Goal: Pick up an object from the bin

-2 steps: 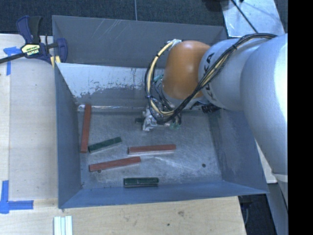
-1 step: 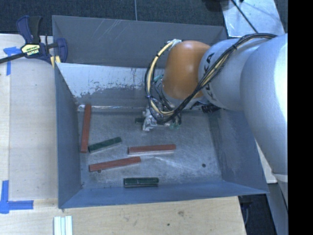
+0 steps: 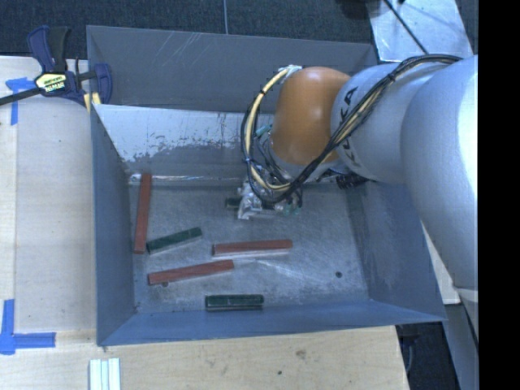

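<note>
The arm [image 3: 390,128], cut off at the right, hides the far right corner of the bin [image 3: 114,218]. Its gripper [image 3: 253,203] sits near the far wall, masked by cables; whether it is open or closed, I cannot tell. Nearest it lies a dark green bar.

Grey bin [image 3: 114,218] with loose sticks [image 3: 252,249]
</note>
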Tool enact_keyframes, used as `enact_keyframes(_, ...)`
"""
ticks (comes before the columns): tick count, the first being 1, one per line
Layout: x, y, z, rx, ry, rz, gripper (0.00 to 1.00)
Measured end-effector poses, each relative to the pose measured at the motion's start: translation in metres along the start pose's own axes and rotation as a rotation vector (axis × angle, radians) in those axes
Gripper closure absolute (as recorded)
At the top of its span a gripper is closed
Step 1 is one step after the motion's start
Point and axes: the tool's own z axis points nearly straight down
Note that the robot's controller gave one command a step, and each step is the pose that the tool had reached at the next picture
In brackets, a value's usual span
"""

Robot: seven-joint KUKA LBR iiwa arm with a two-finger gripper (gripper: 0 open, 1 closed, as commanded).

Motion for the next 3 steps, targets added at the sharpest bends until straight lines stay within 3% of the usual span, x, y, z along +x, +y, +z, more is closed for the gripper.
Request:
enact_keyframes(1,0.005,-0.001,-0.016,0.004,0.024,-0.001,1.00)
enact_keyframes(3,0.002,0.000,-0.053,0.003,0.022,-0.001,1.00)
